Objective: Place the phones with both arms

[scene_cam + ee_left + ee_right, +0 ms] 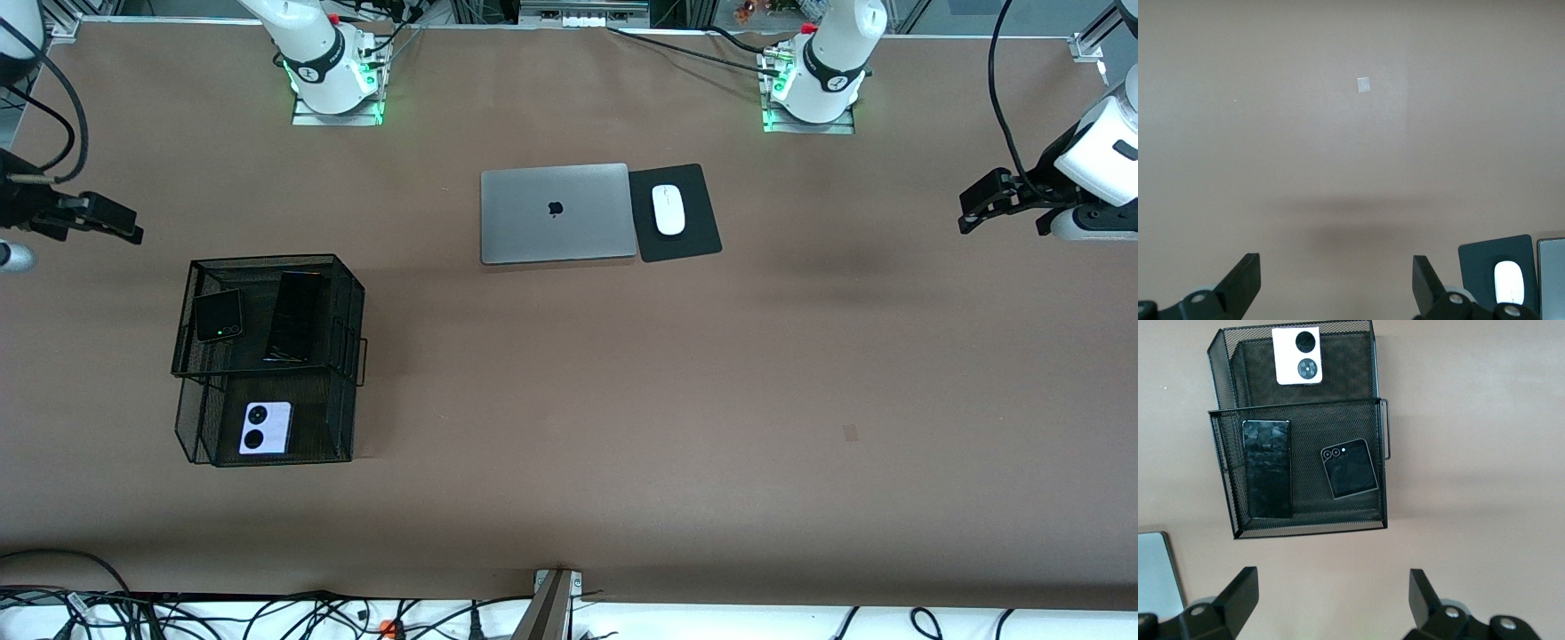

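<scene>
Nearest the front edge, toward the right arm's end of the table, a lilac phone (266,428) lies in the rack's (342,302) lower tray; the flip phone (219,316) and slab (294,316) lie above. Farther back, the right gripper (1331,597) and left gripper (1336,283) hover wide open, empty, near opposite ends.

front view: high above the table's (569,498) camera-side edge, facing the arm bases. wrist views: looking down from mid height near each end edge. shared: mesh rack (267,356) (1298,453); mouse (669,210) (1509,281).
</scene>
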`<state>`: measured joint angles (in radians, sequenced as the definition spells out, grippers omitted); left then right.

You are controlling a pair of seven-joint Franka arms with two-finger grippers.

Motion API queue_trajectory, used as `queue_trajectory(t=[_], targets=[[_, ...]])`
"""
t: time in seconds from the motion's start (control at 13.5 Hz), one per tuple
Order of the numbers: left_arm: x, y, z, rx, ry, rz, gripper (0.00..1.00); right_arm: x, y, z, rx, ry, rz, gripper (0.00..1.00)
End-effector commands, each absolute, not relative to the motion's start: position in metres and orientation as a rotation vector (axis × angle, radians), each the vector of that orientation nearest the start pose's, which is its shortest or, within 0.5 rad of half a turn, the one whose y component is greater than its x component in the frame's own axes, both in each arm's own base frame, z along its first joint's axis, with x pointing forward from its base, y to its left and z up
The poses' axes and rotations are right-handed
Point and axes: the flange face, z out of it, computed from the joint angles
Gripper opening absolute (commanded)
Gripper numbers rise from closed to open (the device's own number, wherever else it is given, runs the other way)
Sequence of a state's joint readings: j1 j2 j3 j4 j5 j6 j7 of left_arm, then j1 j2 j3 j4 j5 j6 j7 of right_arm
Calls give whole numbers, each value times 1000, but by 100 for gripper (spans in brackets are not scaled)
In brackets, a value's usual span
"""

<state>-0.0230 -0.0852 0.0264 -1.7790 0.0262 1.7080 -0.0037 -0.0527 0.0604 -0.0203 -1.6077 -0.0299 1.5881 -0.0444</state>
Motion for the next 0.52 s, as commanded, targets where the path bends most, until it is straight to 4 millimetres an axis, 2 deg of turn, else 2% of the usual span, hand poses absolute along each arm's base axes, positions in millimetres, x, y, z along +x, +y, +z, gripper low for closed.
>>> queue_trajectory(t=[0.0, 0.44], targets=[[532, 7, 588, -3105, 5, -21, 100, 565, -43, 590, -3179, 60, 149, 100], [533, 7, 587, -3107, 12, -16, 100, 565, -42, 589, -3165, 67, 153, 100]])
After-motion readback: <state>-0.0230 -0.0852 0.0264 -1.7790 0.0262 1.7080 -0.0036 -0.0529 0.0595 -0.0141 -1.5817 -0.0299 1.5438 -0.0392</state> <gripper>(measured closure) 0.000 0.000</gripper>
